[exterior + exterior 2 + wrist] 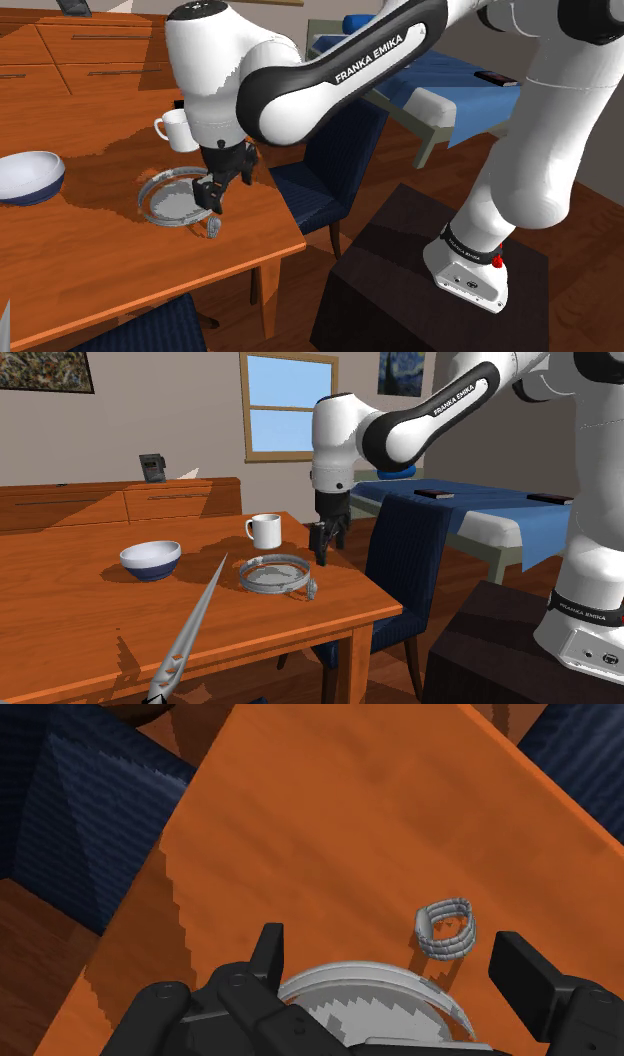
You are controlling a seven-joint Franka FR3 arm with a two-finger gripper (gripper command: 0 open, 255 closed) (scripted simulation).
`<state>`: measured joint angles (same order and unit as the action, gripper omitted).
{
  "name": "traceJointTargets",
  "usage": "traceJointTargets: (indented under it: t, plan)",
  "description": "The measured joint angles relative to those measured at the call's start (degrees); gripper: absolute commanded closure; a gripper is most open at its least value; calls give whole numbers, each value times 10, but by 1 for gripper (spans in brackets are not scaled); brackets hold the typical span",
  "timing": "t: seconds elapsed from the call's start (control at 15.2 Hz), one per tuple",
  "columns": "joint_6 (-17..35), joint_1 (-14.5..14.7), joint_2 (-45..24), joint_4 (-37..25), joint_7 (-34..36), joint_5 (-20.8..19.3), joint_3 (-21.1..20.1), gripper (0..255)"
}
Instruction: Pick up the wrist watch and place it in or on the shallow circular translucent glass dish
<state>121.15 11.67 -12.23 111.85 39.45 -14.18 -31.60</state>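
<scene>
We see the wrist watch (446, 928) as a little grey ring with its band curled into a loop. It sits on the wooden table (100, 250) just beside the rim of the glass dish (170, 200), on the dish's right in the second exterior view and close to the table's edge. We think it is small and light. Its band looks ribbed and hard, so it may be smooth and could slip or roll if we pinch it badly. Its face could scratch, so we would be gentle. We think the best place to hold it is across the band, with one finger on each side of the loop. The dish is flat, round and see-through, and we guess it breaks easily, so the watch should go down softly. The gripper (390, 954) hangs over the dish's edge, near the watch, with its two black fingers wide apart and nothing between them. Farther off stand a white mug (265, 530) and a blue and white bowl (150, 559). On the arm (340, 70) we can read FRANKA EMIKA.
</scene>
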Motion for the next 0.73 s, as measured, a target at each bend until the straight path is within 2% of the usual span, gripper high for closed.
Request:
traceJointTargets:
  t: [0.33,0.73]
  plan:
    - [-24,59,-114,-101,57,-73,10,0]
    - [0,73,-152,-107,75,-98,21,0]
